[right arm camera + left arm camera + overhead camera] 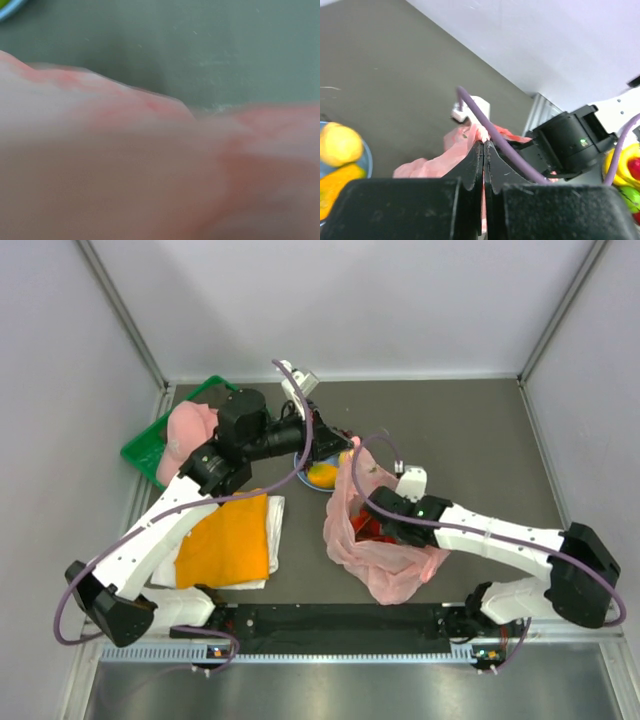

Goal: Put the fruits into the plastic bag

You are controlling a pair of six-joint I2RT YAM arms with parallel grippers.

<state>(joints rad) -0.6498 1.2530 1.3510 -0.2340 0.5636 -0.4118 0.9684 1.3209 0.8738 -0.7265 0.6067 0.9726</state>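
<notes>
Plastic bag [390,565], its 12 o'clock rim pinched in the closed left end effector [483,146], needs holding high and wide; the right end effector [385,520], buried inside, hides its grip.

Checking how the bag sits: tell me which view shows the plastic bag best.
Top external: nearly the whole plastic bag is visible, with red fruits showing through. Left wrist shows a pink fold pinched in the left gripper. Right wrist shows blurred pink.

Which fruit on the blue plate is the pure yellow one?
The round lemon, the upper one in the left wrist view; the mango beneath it is orange.
</notes>
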